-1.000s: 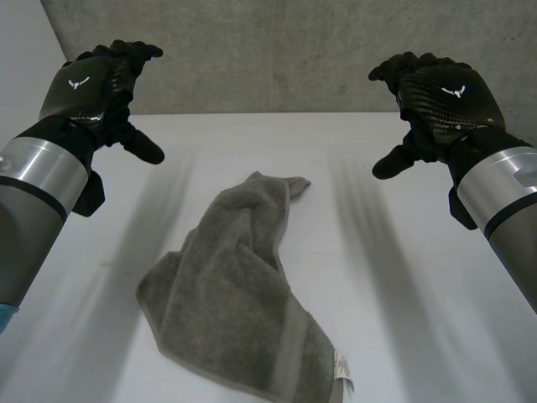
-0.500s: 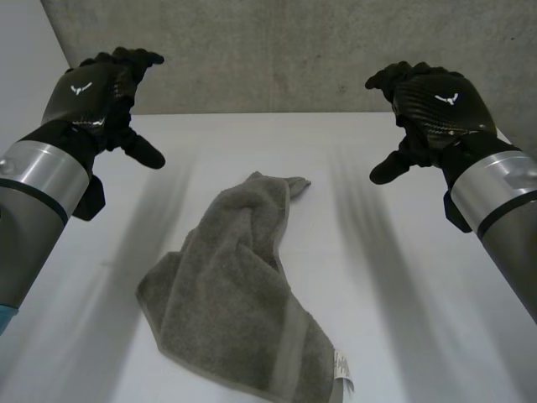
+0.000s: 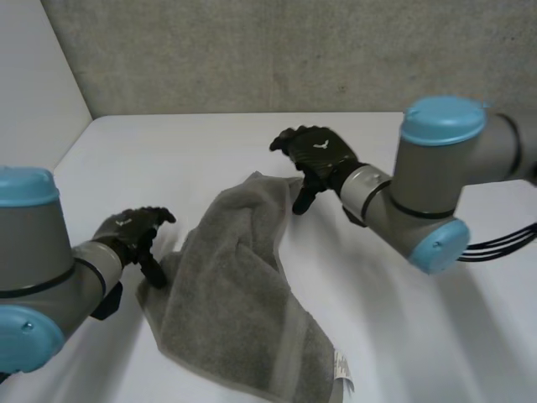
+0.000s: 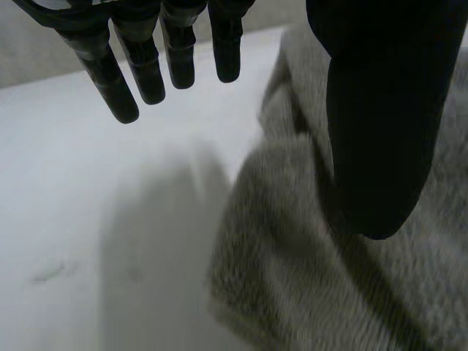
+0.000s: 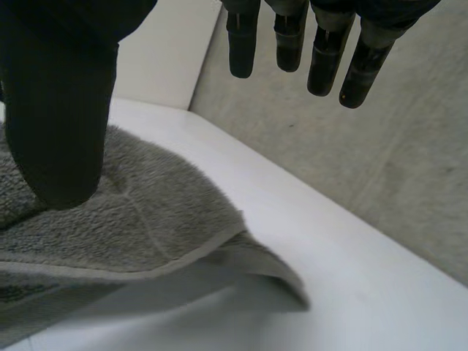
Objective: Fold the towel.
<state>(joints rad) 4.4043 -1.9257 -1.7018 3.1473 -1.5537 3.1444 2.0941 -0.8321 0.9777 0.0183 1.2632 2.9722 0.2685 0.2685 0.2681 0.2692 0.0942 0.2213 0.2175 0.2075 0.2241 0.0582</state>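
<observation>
While the towel [image 3: 243, 294] lies rumpled toward the near edge of the table [image 3: 419, 336], the left hand [image 3: 130, 235] is at its left corner and the right hand [image 3: 315, 155] at its far corner. Left wrist view: fingers [image 4: 139, 66] straight, released. Right wrist view: fingers [image 5: 322, 58] straight, grasping nothing, thumb above the towel.

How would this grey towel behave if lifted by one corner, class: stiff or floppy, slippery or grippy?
Probably floppy: the towel lies rumpled in soft folds, so a lifted corner would likely drape. Likely grippy: its pile looks rough. Pushed across the table, it would probably bunch, not slide.
</observation>
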